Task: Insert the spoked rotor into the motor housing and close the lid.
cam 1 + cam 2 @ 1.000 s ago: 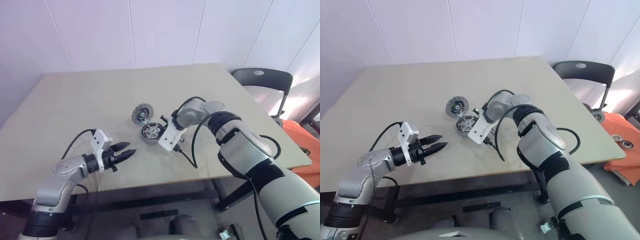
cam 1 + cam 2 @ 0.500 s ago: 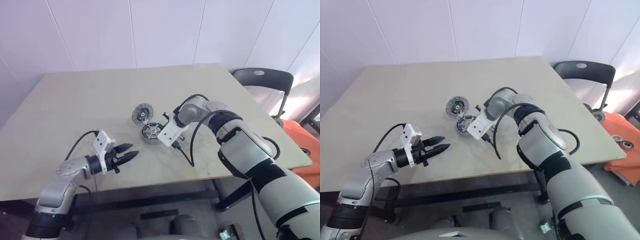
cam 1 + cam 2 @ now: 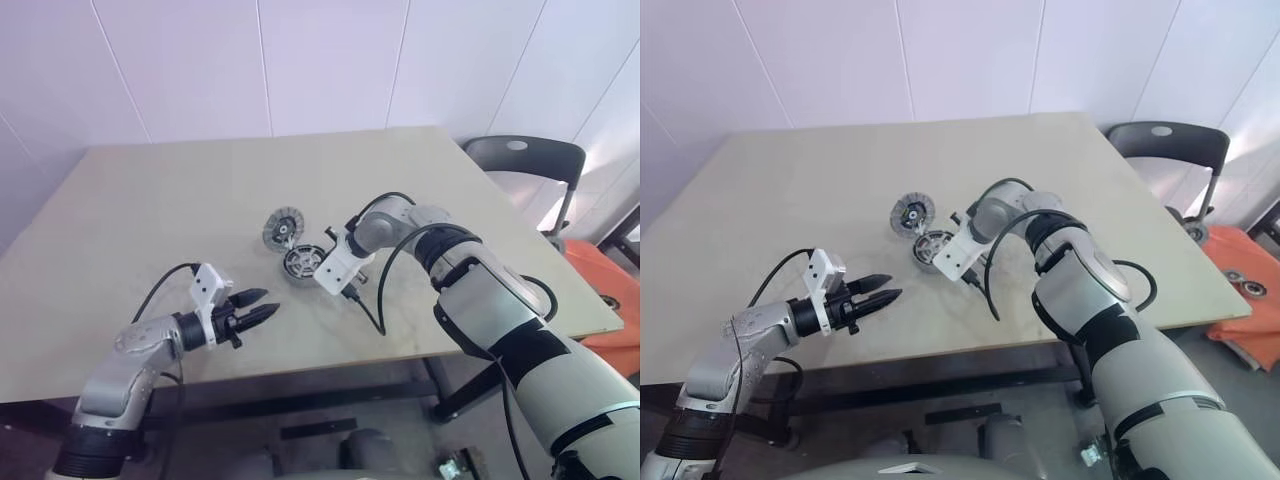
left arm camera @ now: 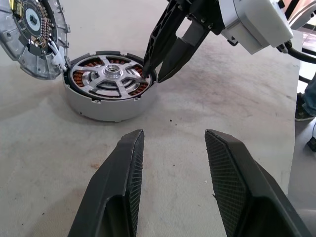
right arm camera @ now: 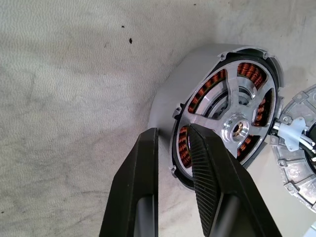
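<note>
As the spoked rotor [image 4: 109, 76] is judged stiff and thin, its rim lies beneath the part-open right tool [image 4: 150, 73], the left tool [image 4: 173, 163] being spread.

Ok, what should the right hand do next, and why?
Probably the right hand should lift off the motor housing rim and move to the lid: the spoked rotor already lies inside, and the lid leans open beside it.

The spoked rotor [image 4: 109, 78] looks like brushed silvery metal over glossy copper windings; the table [image 3: 150, 200] seems matt, slightly rough.
</note>
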Robot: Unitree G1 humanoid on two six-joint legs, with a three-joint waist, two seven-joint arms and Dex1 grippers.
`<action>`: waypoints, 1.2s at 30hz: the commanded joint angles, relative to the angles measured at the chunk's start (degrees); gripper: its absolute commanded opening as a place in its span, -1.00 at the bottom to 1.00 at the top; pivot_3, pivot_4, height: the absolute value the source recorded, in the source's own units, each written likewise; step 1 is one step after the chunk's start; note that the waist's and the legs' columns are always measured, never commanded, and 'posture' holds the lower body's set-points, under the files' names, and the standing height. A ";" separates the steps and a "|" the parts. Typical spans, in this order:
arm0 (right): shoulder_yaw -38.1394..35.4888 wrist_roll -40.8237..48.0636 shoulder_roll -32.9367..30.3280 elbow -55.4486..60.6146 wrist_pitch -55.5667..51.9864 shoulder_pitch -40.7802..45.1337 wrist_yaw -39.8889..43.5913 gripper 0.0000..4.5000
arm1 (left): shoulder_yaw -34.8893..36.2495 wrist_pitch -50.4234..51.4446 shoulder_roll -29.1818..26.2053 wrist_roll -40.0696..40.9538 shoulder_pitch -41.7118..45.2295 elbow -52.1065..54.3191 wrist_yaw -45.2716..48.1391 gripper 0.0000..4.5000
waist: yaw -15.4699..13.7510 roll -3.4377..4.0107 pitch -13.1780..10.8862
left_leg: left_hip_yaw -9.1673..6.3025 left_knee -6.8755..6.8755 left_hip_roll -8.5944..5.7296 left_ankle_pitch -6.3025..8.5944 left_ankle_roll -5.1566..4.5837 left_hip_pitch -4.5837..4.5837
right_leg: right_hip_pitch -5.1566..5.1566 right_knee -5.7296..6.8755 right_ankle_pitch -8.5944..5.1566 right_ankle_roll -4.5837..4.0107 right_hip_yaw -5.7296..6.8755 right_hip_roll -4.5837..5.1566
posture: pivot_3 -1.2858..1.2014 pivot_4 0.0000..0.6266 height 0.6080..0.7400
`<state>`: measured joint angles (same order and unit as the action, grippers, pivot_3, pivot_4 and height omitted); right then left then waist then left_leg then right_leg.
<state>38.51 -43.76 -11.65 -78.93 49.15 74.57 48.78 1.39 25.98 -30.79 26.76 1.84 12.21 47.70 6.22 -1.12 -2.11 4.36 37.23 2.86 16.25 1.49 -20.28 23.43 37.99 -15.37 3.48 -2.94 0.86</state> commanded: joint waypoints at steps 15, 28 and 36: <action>-1.88 2.62 0.94 0.86 1.54 1.56 1.51 -0.99 | 0.42 -0.50 0.19 0.53 1.06 1.43 -0.25 -0.06 | 1.09 0.00 0.00 | -0.03 -0.01 0.03 0.00 0.00 0.04 | -0.04 0.00 0.06 0.12 -0.02 -0.06 | 0.03 -1.00 1.00; -12.36 17.62 2.77 1.94 -3.78 2.13 31.87 -0.99 | 0.06 -1.36 0.77 -0.07 2.19 -0.50 0.11 -0.06 | 0.78 0.00 -0.03 | -0.07 -0.07 0.03 0.01 0.00 -0.08 | -0.01 -0.11 0.08 0.16 0.05 0.00 | 0.03 -1.00 1.00; -14.83 21.21 3.11 4.24 -20.67 1.59 42.53 -0.99 | -0.82 -2.07 1.65 -0.75 3.95 -2.41 0.60 -0.06 | 0.68 0.01 -0.03 | -0.10 -0.05 0.03 0.01 0.00 -0.07 | -0.02 -0.09 0.09 0.16 0.08 0.01 | 0.03 -1.00 1.00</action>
<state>24.92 -23.81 -8.36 -76.91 30.77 74.50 90.79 0.68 25.41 -29.11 26.13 4.61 9.13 47.99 6.89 -1.12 -2.14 4.26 37.17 2.88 16.26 1.49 -20.37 23.42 37.91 -15.29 3.64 -2.86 0.87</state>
